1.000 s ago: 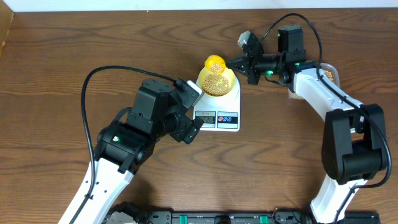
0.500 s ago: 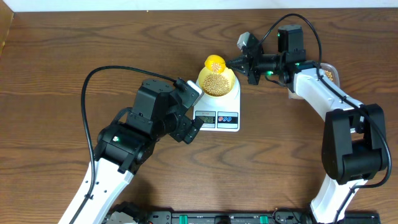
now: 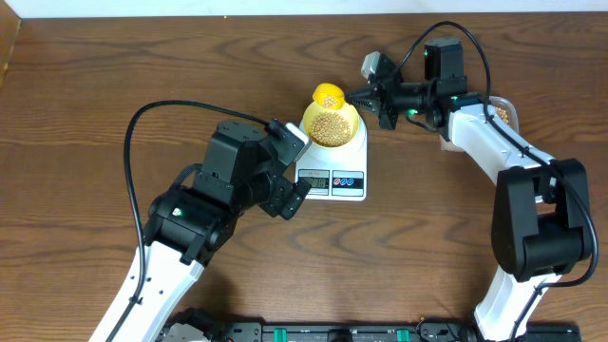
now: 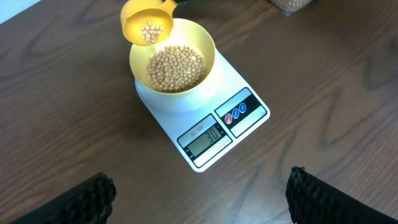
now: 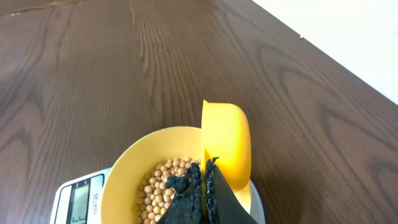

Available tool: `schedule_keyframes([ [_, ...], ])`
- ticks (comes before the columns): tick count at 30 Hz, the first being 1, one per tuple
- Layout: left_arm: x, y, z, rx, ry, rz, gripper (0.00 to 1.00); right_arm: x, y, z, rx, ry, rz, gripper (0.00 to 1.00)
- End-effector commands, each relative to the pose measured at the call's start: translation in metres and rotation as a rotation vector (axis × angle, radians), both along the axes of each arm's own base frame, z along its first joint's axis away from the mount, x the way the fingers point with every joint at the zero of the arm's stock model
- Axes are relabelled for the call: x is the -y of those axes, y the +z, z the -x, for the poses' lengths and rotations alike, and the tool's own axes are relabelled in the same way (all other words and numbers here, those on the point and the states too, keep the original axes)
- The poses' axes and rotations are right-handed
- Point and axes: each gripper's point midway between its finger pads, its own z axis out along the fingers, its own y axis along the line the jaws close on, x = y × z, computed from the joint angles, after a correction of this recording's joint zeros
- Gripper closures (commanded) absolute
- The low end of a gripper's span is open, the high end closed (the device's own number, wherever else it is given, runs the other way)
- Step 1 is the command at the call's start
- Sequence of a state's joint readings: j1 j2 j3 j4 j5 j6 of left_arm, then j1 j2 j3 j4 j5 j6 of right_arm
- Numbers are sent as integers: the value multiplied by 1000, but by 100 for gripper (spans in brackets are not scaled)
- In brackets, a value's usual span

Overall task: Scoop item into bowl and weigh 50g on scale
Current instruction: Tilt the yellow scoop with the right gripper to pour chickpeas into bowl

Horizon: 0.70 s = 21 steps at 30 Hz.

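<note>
My right pincer (image 5: pixel 203 180) squeezes the yellow scoop's (image 4: pixel 138 17) handle. The bowl (image 4: pixel 200 38) of beans (image 4: pixel 175 67) sits right below, on the scale (image 4: pixel 249 84).

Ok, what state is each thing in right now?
scoop: above bowl rim, few beans inside
bowl: on scale, part full of beans
scale: on, seems to read 30
right gripper: shut on scoop
left gripper: open, empty
tub: holds beans

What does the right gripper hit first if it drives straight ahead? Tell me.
Nothing but the yellow scoop it holds. The right gripper points across the pale yellow bowl, probably clearing its rim; beyond, only wooden table, though height is unclear.
</note>
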State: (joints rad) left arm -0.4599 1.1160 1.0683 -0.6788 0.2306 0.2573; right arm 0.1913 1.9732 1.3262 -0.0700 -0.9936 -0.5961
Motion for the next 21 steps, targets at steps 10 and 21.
schedule_keyframes([
  [10,-2,5,-1,9,19,14,10,-3,-4,3,95,54,26,99],
  [21,-2,5,-1,9,19,14,10,-3,-4,3,143,74,39,99],
])
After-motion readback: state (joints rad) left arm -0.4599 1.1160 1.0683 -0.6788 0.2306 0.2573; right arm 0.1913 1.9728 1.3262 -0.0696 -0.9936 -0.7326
